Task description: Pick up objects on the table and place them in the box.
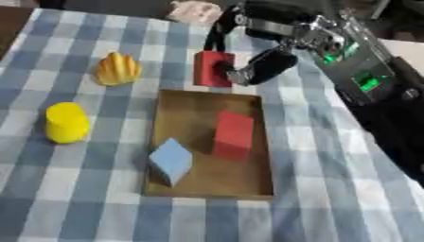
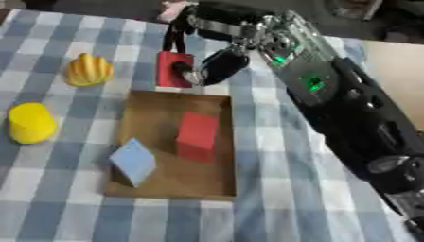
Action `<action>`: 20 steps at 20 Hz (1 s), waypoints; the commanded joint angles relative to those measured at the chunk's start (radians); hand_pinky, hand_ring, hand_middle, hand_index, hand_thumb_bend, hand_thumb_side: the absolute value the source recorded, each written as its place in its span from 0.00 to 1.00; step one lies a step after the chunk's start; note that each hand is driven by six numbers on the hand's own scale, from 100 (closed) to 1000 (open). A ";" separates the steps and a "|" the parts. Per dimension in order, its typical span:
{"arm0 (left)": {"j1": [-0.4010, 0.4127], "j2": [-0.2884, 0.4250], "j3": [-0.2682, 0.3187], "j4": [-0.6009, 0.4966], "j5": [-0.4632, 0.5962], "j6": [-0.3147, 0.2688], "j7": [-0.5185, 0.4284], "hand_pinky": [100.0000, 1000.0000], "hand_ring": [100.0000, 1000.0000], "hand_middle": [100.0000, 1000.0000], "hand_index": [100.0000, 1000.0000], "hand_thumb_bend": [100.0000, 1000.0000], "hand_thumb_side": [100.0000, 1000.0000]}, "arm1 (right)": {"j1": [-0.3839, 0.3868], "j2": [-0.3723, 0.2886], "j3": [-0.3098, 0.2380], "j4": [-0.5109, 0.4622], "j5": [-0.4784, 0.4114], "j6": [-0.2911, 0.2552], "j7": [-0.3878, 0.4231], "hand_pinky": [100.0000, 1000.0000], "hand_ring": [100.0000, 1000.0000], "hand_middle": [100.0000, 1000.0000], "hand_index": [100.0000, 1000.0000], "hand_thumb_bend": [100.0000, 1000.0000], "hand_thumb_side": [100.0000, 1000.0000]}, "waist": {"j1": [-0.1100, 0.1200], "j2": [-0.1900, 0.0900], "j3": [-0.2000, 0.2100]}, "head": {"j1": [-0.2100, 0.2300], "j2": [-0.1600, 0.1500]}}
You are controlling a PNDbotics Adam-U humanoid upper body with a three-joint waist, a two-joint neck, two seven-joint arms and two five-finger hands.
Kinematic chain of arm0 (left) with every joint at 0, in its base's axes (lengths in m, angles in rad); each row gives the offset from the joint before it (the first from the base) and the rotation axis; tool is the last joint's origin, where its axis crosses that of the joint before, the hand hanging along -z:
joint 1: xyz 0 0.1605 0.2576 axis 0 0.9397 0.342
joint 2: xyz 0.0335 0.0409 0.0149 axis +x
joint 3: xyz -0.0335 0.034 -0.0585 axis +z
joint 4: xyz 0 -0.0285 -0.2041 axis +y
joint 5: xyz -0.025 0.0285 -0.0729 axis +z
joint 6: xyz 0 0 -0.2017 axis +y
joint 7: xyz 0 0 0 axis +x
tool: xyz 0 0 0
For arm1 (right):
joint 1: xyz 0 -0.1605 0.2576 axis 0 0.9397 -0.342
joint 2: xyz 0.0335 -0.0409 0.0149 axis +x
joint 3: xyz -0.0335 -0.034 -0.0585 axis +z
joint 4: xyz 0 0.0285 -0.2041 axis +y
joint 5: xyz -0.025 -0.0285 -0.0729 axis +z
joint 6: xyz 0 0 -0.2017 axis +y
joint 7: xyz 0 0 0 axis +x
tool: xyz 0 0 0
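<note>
Blue-and-white checked tablecloth [image 1: 75, 189]

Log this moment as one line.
right hand: shut on red block beyond box | in box: red block, blue block | left hand: unseen

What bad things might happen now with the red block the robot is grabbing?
The right hand pinches the red block only at one side, so it might slip and fall outside the box. The box already holds a red brick and a blue block; a drop might knock them. The block sits just beyond the box's far wall and might catch it.
</note>
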 commanded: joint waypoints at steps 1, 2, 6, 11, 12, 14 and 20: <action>-0.011 0.013 0.000 -0.019 0.001 -0.007 -0.001 0.81 0.77 0.65 0.77 0.03 0.76 | -0.024 -0.003 -0.006 0.017 0.027 -0.021 -0.015 0.81 0.78 0.27 0.55 0.00 0.11 | 0.007 -0.021 0.002 | -0.007 -0.009; -0.011 0.013 0.000 -0.019 0.001 -0.008 -0.001 0.81 0.77 0.65 0.77 0.03 0.76 | -0.024 -0.002 -0.006 0.021 0.029 -0.024 -0.017 0.81 0.78 0.27 0.55 0.00 0.11 | 0.007 -0.021 0.002 | -0.008 -0.009; -0.025 0.008 -0.006 -0.019 0.004 -0.024 -0.005 0.81 0.77 0.65 0.77 0.03 0.76 | -0.034 0.054 0.011 0.086 0.070 -0.008 -0.042 0.80 0.80 0.34 0.60 0.00 0.10 | 0.011 -0.016 0.026 | -0.051 -0.009; -0.025 0.005 -0.006 -0.019 0.004 -0.023 -0.007 0.81 0.77 0.65 0.77 0.02 0.76 | -0.031 0.083 0.037 0.152 0.144 -0.055 -0.055 0.81 0.84 0.44 0.70 0.00 0.10 | 0.013 -0.016 0.025 | -0.051 -0.009; -0.024 0.005 -0.006 -0.019 0.004 -0.022 -0.007 0.81 0.77 0.65 0.77 0.03 0.76 | -0.027 0.084 0.040 0.159 0.162 -0.065 -0.051 0.82 0.86 0.46 0.71 0.00 0.11 | 0.013 -0.016 0.024 | -0.048 -0.008; -0.021 0.006 -0.005 -0.019 0.004 -0.020 -0.006 0.81 0.77 0.65 0.77 0.03 0.76 | -0.019 0.085 0.043 0.167 0.194 -0.080 -0.034 0.85 0.92 0.60 0.81 0.00 0.12 | 0.013 -0.016 0.021 | -0.039 -0.006; -0.019 0.005 -0.005 -0.019 0.003 -0.014 -0.006 0.81 0.77 0.65 0.77 0.03 0.76 | -0.009 0.093 0.043 0.147 0.284 -0.145 0.030 1.00 1.00 0.96 1.00 0.00 0.16 | 0.015 -0.019 0.011 | -0.023 0.005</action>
